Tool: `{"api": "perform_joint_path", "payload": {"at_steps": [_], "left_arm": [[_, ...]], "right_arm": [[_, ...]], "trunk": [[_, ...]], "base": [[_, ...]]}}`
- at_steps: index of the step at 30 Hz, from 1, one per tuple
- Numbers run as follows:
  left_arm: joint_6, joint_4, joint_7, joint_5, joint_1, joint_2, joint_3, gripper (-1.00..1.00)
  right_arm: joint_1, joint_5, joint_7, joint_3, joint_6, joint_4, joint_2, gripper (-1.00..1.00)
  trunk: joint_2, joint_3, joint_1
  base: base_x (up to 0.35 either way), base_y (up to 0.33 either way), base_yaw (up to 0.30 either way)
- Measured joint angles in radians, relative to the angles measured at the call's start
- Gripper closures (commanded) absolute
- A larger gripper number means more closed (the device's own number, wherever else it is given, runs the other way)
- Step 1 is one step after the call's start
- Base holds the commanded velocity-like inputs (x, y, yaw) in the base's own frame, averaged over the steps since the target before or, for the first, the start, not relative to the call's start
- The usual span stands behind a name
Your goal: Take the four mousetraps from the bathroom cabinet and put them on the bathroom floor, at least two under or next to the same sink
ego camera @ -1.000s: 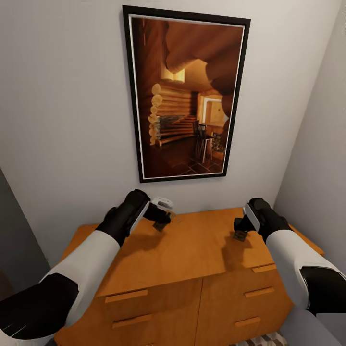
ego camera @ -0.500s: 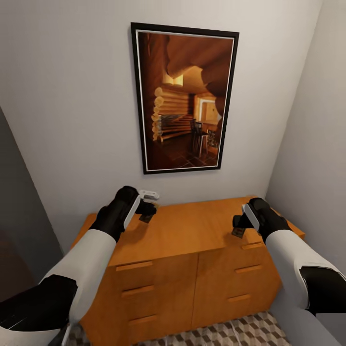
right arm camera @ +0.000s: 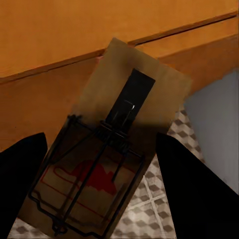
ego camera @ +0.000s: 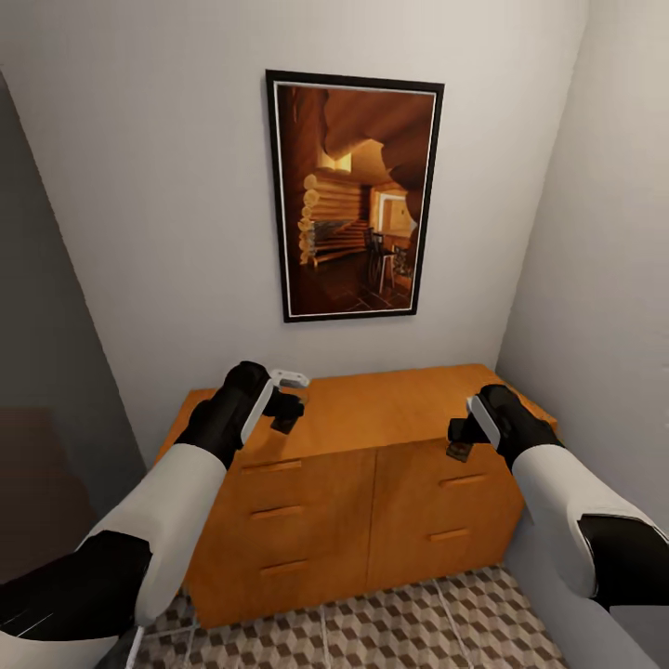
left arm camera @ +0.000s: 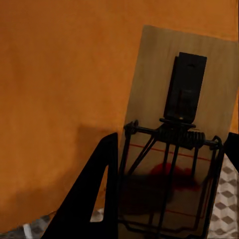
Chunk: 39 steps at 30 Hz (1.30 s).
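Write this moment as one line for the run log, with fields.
left gripper: shut on mousetrap | right gripper: shut on second mousetrap | both held above cabinet front | floor: no trap seen

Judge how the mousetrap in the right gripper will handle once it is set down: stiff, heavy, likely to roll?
The mousetrap in the right gripper looks like a flat wooden board, so probably stiff and light. Being flat, it should lie still on the bathroom floor rather than roll. Its thin wire parts may bend or snag.
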Motion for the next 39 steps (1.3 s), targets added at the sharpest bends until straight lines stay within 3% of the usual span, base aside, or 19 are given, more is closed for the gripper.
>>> {"api": "perform_joint_path", "payload": {"at_steps": [11,19,23,26,30,32,35,38,39], "left_arm": [[-0.021,0.083,0.004,0.025,0.0,0.0,0.002,1.0],[-0.056,0.143,0.006,0.037,0.002,-0.001,0.002,1.0],[-0.103,0.167,0.007,0.037,0.038,0.001,0.003,1.0],[-0.145,0.191,0.007,0.038,0.099,0.006,0.008,1.0],[-0.253,0.281,0.009,0.037,0.202,0.017,0.033,1.0],[-0.348,0.357,0.009,0.038,0.242,0.03,0.058,1.0],[-0.578,0.583,0.01,0.039,0.279,0.053,0.12,1.0],[-0.717,0.71,0.011,0.044,0.299,0.078,0.156,1.0],[-0.735,0.722,0.011,0.047,0.31,0.086,0.161,1.0]], "right_arm": [[0.0,0.005,0.0,0.0,-0.135,0.145,-0.005,1.0],[0.008,0.003,0.0,0.0,-0.155,0.185,0.0,1.0],[0.015,0.004,0.0,0.0,-0.185,0.239,0.0,1.0],[0.033,0.005,0.0,0.0,-0.249,0.319,-0.002,1.0],[0.1,0.008,-0.001,0.0,-0.38,0.435,-0.007,1.0],[0.151,0.016,-0.002,0.0,-0.448,0.467,-0.009,1.0],[0.263,0.048,-0.005,-0.001,-0.576,0.491,-0.01,1.0],[0.343,0.073,-0.01,-0.001,-0.639,0.5,-0.01,1.0],[0.36,0.077,-0.012,0.0,-0.647,0.5,-0.01,1.0]], "trunk": [[0.0,0.0,0.0],[0.0,0.0,0.0],[0.0,0.0,0.0],[0.0,0.0,0.0],[0.0,0.0,0.0],[0.0,0.0,0.0],[0.0,-0.001,0.0],[0.0,-0.001,0.0],[0.0,0.0,0.0]], "base": [[-0.343,0.0,0.0],[-0.344,0.0,0.0],[-0.344,0.0,0.0],[-0.344,0.0,0.0],[-0.343,0.0,0.0],[-0.343,0.0,0.0],[-0.343,0.0,0.0],[-0.343,0.0,0.0],[-0.344,0.0,0.0]]}}
